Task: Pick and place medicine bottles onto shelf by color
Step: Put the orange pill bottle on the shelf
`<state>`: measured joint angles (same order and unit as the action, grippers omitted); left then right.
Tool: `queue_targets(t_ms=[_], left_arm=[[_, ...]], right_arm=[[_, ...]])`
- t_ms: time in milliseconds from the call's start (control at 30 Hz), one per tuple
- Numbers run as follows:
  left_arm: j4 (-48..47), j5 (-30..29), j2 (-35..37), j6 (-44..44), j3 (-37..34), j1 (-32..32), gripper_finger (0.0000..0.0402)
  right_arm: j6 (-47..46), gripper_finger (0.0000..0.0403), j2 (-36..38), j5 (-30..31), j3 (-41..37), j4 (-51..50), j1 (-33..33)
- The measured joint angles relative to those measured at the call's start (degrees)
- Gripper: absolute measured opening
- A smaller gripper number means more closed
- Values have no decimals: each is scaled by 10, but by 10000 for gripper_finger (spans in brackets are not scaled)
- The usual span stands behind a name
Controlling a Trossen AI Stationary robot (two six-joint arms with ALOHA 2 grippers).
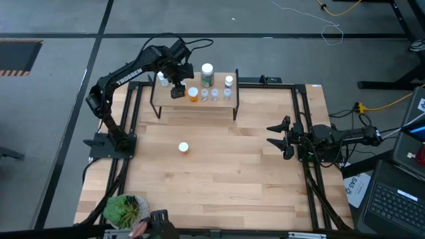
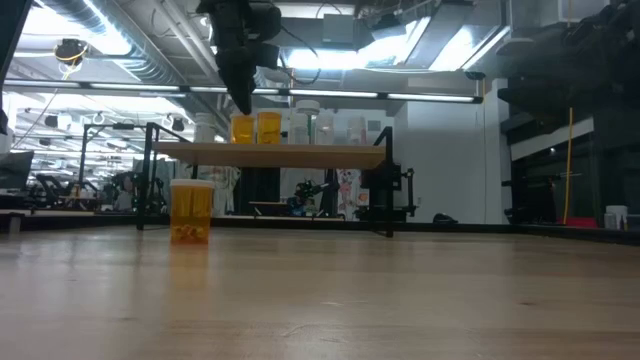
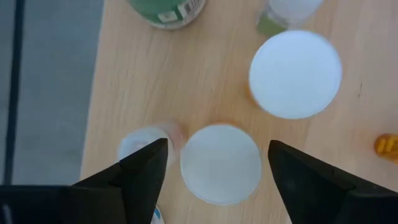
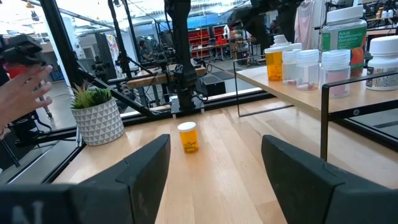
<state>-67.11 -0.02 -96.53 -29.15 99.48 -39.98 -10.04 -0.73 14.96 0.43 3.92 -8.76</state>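
The left gripper hangs over the small light-wood shelf on thin black legs, fingers spread with nothing between them. Right below it stands an orange bottle with a white cap, and a second orange bottle is just beside. Small clear bottles and a bigger green bottle stand farther along the shelf. A third orange bottle sits down on the big wooden table, well away. The right gripper waits at the table's side, fingers spread. A potted green plant sits at the near corner. The floor around is grey.
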Motion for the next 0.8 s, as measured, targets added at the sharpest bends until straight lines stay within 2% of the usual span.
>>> queue_targets(t_ms=[300,433,567,800], left_arm=[[12,-13,35,-5,0,17,275],[-25,25,64,38,0,42,275],[-77,65,83,47,1,93,275],[-106,67,86,41,-18,231,275]], right_arm=[[0,255,0,0,0,0,0],[0,255,0,0,0,0,0],[0,255,0,0,0,0,0],[0,255,0,0,0,0,0]])
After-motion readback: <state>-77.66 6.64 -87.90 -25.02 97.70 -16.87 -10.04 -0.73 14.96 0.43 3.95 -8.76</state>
